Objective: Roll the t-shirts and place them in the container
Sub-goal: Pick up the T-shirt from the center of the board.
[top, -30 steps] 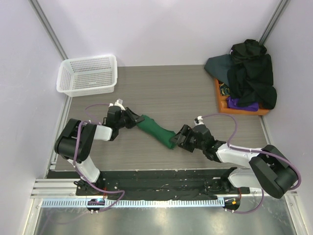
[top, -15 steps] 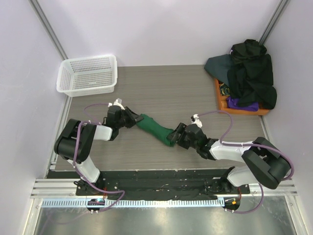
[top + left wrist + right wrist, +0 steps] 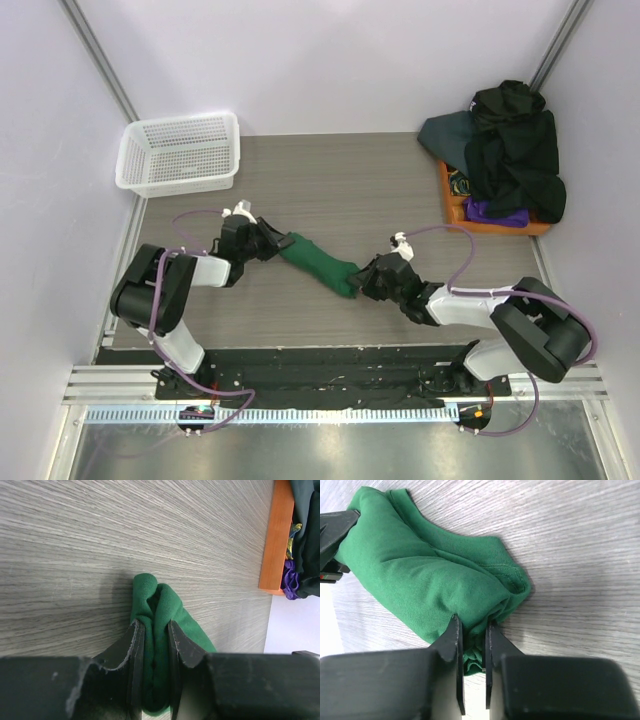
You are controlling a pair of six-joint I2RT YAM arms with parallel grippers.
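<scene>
Lying diagonally between the arms, the rolled dark green cotton t-shirt is being pinched endwise by the nearly-closed left gripper and right gripper.

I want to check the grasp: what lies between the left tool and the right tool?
A rolled dark green cotton t-shirt fills that stretch; the left tool pinches one end, the right tool the other. The top view shows it.

Grey wood-grain tabletop spread out under me, grain running side to side. Pale lilac walls close me in on three sides, with metal posts slanting in the far corners. At my near edge, a ribbed aluminium rail catches a bright glare.
</scene>
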